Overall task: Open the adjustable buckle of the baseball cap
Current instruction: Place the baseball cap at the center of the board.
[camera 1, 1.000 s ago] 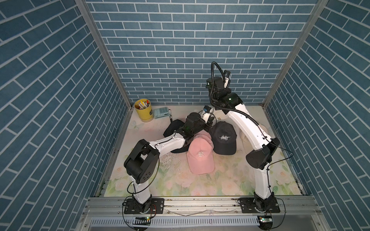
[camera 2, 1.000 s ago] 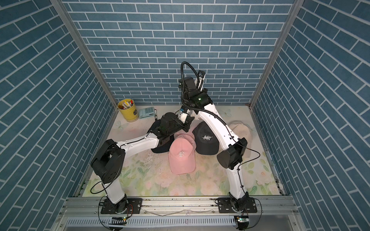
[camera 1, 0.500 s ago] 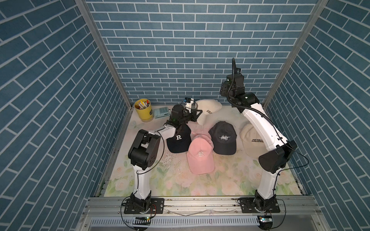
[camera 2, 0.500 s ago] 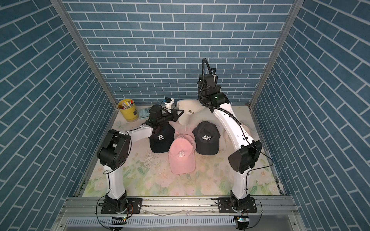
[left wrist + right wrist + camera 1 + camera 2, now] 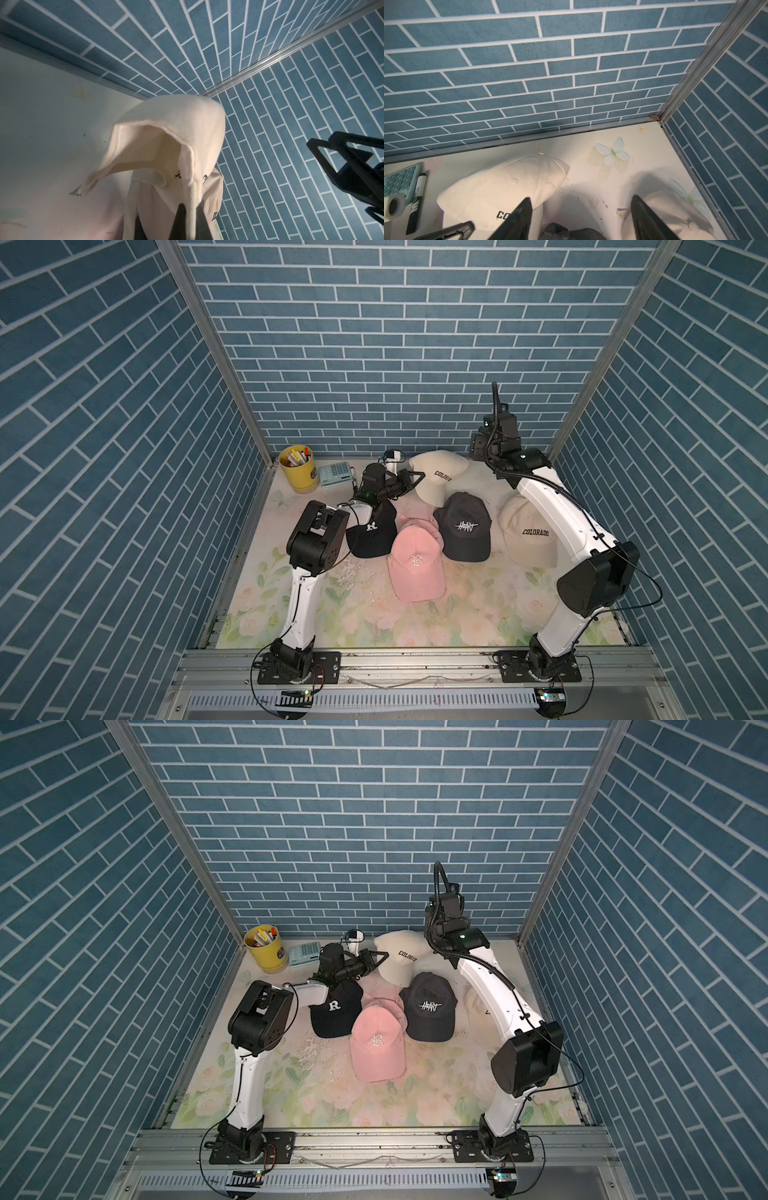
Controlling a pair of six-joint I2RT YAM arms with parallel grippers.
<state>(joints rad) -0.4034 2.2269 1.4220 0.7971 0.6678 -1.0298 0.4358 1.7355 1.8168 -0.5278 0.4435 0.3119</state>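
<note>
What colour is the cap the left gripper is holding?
Cream cap, clearest in the left wrist view.

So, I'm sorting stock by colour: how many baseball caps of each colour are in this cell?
cream fabric baseball caps: 2
black fabric baseball caps: 2
pink fabric baseball cap: 1
Total: 5

My left arm (image 5: pixel 302 605) and my right arm (image 5: pixel 559 514) are wearing white shells, black joint housings (image 5: pixel 318 537) are bulging at the elbows, thin black cables (image 5: pixel 494 396) are looping along them, black base plates (image 5: pixel 328 668) are showing screws.
</note>
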